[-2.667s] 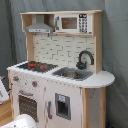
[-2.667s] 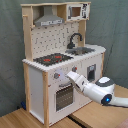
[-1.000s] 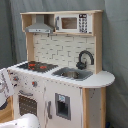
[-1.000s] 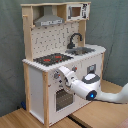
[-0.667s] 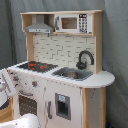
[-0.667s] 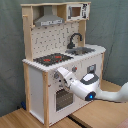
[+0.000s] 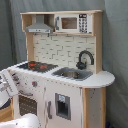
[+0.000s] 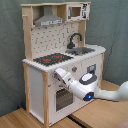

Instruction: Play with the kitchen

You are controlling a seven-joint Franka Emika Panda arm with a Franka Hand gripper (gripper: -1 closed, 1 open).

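The kitchen point(image 8: 62, 60) stands upright on a wooden surface point(image 8: 30, 119) in both exterior views, its grey hood point(image 8: 49, 20) and microwave point(image 8: 75, 11) on top, and its hob point(image 8: 52, 58), sink point(image 8: 82, 50) and black faucet point(image 8: 74, 39) on the counter. In the second exterior view the arm point(image 8: 95, 90) enters from 4 o'clock and reaches up toward 10 o'clock, so the gripper point(image 8: 60, 75) sits against the front panel just above the windowed oven door point(image 8: 62, 99), under the hob's edge. Whether its fingers are spread or closed cannot be told. In the first exterior view part of the arm point(image 7: 6, 82) shows at 9 o'clock, beside the kitchen's front corner. Bare surface lies in front of the kitchen at 6 o'clock; a grey curtain point(image 8: 10, 60) hangs behind it.
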